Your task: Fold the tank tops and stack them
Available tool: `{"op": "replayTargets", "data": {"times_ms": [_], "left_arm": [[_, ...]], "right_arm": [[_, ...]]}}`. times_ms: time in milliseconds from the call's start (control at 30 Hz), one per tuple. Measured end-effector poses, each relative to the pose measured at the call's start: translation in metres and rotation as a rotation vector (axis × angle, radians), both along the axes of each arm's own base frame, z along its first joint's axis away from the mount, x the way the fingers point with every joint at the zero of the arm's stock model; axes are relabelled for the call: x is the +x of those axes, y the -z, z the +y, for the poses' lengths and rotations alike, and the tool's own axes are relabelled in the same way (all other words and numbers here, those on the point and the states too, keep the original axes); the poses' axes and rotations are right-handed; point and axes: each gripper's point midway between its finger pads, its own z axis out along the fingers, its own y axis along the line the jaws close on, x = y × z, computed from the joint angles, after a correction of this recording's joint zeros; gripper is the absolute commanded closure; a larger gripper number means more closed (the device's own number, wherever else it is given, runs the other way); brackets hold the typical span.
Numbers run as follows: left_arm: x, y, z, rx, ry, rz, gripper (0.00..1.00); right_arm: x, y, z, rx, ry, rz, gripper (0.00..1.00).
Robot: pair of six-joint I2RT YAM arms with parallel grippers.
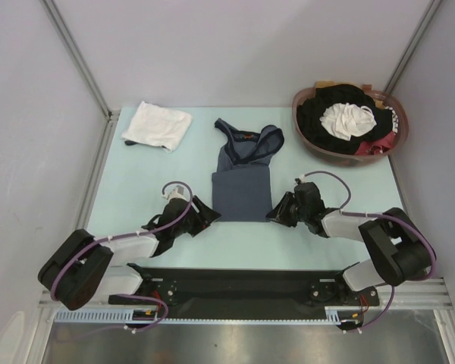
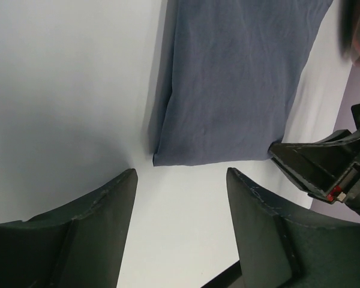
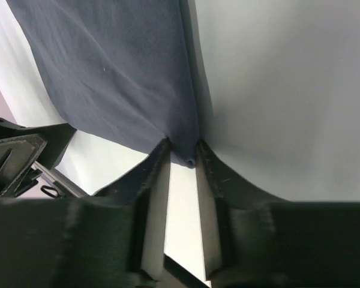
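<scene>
One grey-blue top [image 1: 241, 186], left tool [image 2: 180, 192] beside, right tool [image 3: 183, 150] at corner

Between folded top [image 1: 157, 125] and basket [image 1: 341, 158] lies spread top [image 1: 243, 189].

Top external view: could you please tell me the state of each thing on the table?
grey tank top: half folded, flat, straps showing.
white tank top: folded, far left.
basket: full of clothes.
left tool: open, empty.
right tool: nearly closed at grey tank top's corner; grip unclear.
</scene>
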Motion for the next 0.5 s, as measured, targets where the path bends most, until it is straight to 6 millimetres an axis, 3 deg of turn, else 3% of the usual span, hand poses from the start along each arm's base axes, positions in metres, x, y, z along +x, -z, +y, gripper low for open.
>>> {"op": "replayTargets", "data": {"times_ms": [133,500], "left_arm": [[0.003,0.001,-0.002,-0.011,-0.008,0.005,0.37],[0.011,0.008,-0.013,-0.045,-0.013,0.025,0.49]], "right_arm": [[0.001,0.004,0.000,-0.003,0.005,0.009,1.00],[0.001,0.005,0.000,-0.006,0.002,0.005,1.00]]}}
